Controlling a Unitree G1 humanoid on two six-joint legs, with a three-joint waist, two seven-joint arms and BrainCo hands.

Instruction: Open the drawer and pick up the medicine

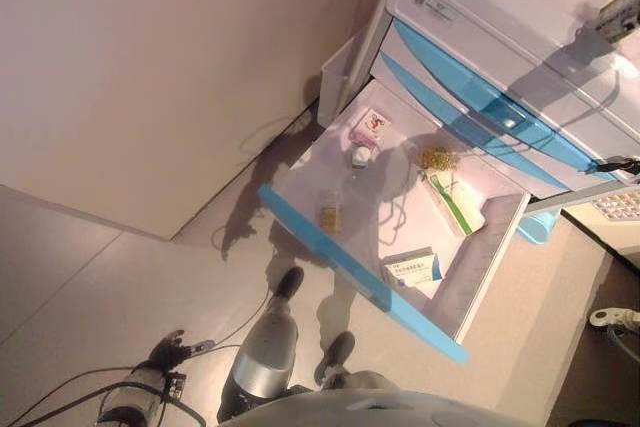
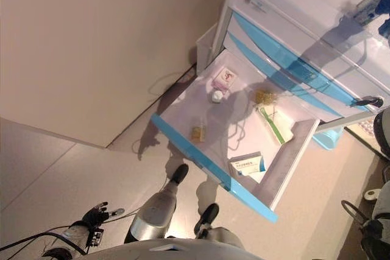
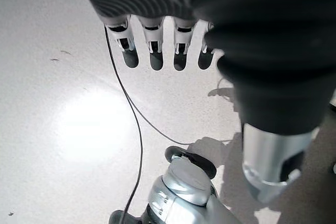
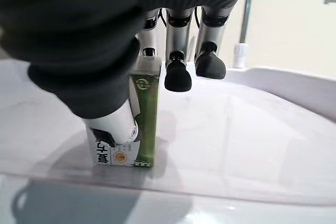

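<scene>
The white cabinet's lowest drawer [image 1: 350, 267], with a blue front, stands pulled out. In it lie a pink box [image 1: 370, 127], a white bottle [image 1: 360, 157], a small amber bottle [image 1: 330, 215], a long green-and-white box [image 1: 455, 202] and a blue-and-white box [image 1: 415, 269]. My right hand [image 4: 113, 127] is up on the cabinet's white top [image 4: 252, 129], also seen in the right eye view [image 1: 620, 15]. Its thumb and fingers pinch a green-and-white medicine box [image 4: 144, 114] that stands upright on that top. My left hand [image 3: 152, 45] hangs low over the floor, fingers straight, empty.
The cabinet [image 1: 480, 57] has more shut drawers with blue handles above the open one. A beige wall [image 1: 150, 77] runs along the left. A light blue container [image 1: 540, 227] hangs by the drawer's far corner. The cabinet top has a raised rim [image 4: 294, 85].
</scene>
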